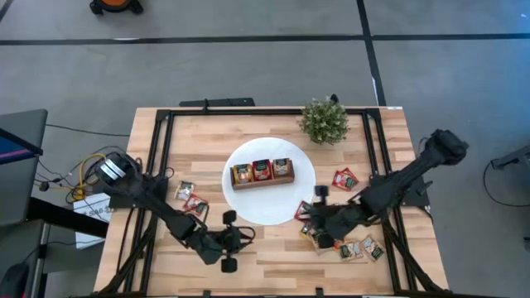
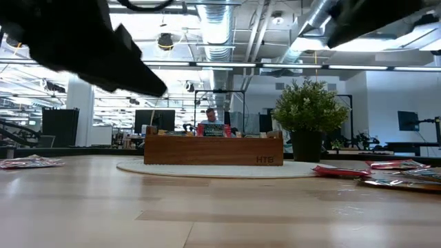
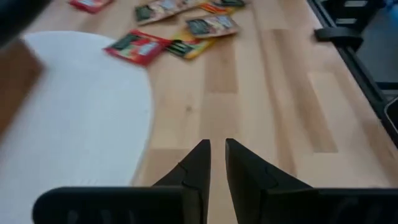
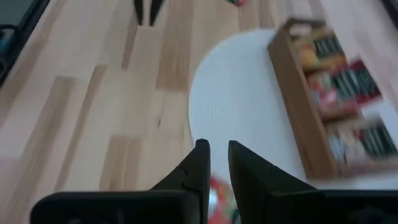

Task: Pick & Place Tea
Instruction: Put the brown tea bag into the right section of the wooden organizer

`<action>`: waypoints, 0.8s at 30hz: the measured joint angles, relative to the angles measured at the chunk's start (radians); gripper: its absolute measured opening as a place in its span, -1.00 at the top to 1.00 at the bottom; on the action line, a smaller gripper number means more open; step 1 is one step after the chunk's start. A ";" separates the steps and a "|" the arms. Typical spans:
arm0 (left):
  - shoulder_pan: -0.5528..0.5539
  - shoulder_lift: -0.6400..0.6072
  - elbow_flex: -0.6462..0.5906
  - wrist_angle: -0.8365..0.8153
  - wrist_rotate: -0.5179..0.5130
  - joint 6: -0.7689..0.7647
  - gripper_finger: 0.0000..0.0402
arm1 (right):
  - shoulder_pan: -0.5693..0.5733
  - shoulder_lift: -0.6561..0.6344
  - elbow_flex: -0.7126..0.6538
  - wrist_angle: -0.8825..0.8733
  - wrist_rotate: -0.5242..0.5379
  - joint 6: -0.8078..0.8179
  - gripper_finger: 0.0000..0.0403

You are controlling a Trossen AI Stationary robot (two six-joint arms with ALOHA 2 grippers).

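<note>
Grey floor (image 1: 248, 66) with dark lines; open workshop behind, bright ceiling lights (image 2: 324, 43), ducts, monitors (image 2: 153, 118)
</note>
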 joint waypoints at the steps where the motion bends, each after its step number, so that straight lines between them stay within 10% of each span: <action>1: 0.009 0.020 0.000 0.042 0.024 0.009 0.79 | 0.014 -0.025 0.000 -0.060 -0.001 0.044 0.77; 9: 0.085 0.125 0.000 0.182 0.157 0.038 0.79 | 0.067 -0.119 -0.115 -0.208 -0.162 0.414 0.66; 24: 0.168 0.131 0.000 0.199 0.295 0.119 0.79 | -0.089 -0.185 -0.405 -0.232 -0.329 0.758 -0.43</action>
